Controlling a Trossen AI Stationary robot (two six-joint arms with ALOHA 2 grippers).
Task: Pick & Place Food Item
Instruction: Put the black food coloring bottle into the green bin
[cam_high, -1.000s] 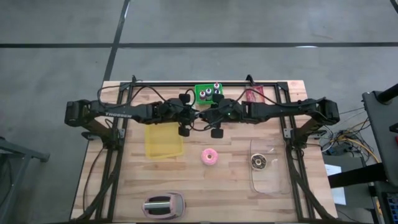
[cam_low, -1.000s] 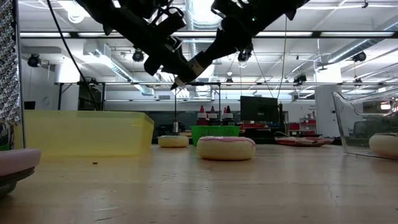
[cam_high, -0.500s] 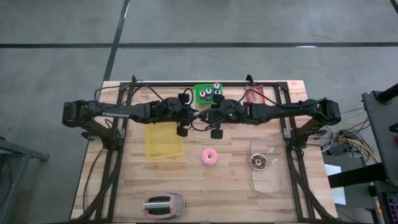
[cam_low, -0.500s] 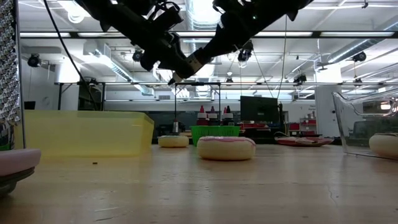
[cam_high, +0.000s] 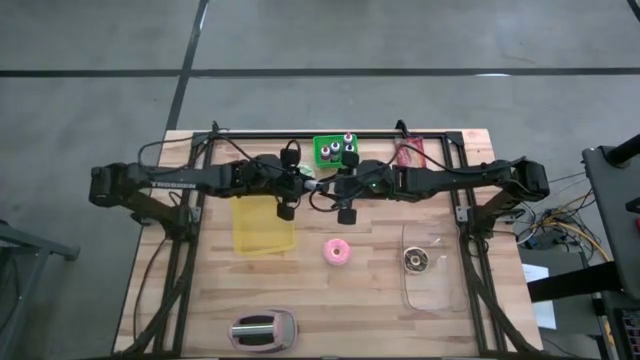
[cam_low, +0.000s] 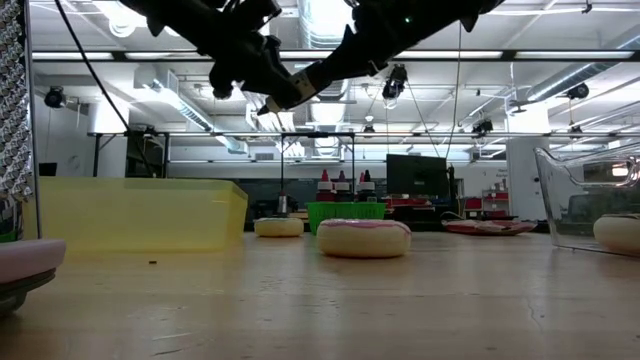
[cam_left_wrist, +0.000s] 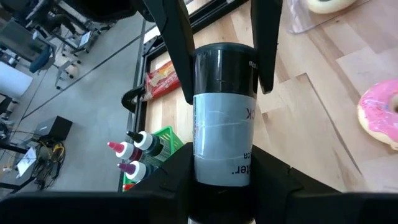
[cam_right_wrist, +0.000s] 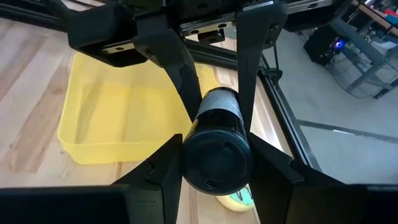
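Left gripper (cam_high: 305, 183) and right gripper (cam_high: 318, 183) both clamped on one can (cam_left_wrist: 222, 118), high above bench (cam_high: 370, 300) near far edge. Pink donut (cam_high: 338, 252) at bench centre, between yellow tray (cam_high: 262, 228) and clear bin (cam_high: 436, 285)

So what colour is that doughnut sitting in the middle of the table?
Pink, the doughnut shows best in the high view.

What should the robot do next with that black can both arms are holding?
Probably open the left fingers. They and the right fingers both clamp the can above the table, and the clear bin lies nearest the right arm, which could lower it in.
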